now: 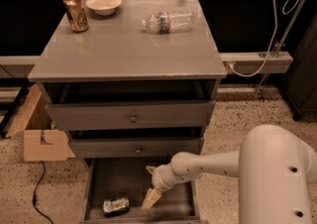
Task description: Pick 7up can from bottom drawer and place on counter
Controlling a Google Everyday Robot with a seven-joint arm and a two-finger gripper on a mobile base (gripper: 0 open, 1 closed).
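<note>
The 7up can (116,205) lies on its side on the dark floor of the open bottom drawer (99,181), near the front left. My gripper (150,184) hangs over the drawer's middle, to the right of the can and apart from it. One pale finger (150,198) points down toward the drawer floor, the other shows higher up; nothing is between them. The counter (124,49) is the broad grey top of the cabinet above.
On the counter stand a gold-brown can (75,13) and a white bowl (103,4) at the back left, and a clear plastic bottle (168,21) lies at the back right. Two knobbed drawers sit above the bottom drawer. A cardboard box (43,141) stands on the floor left.
</note>
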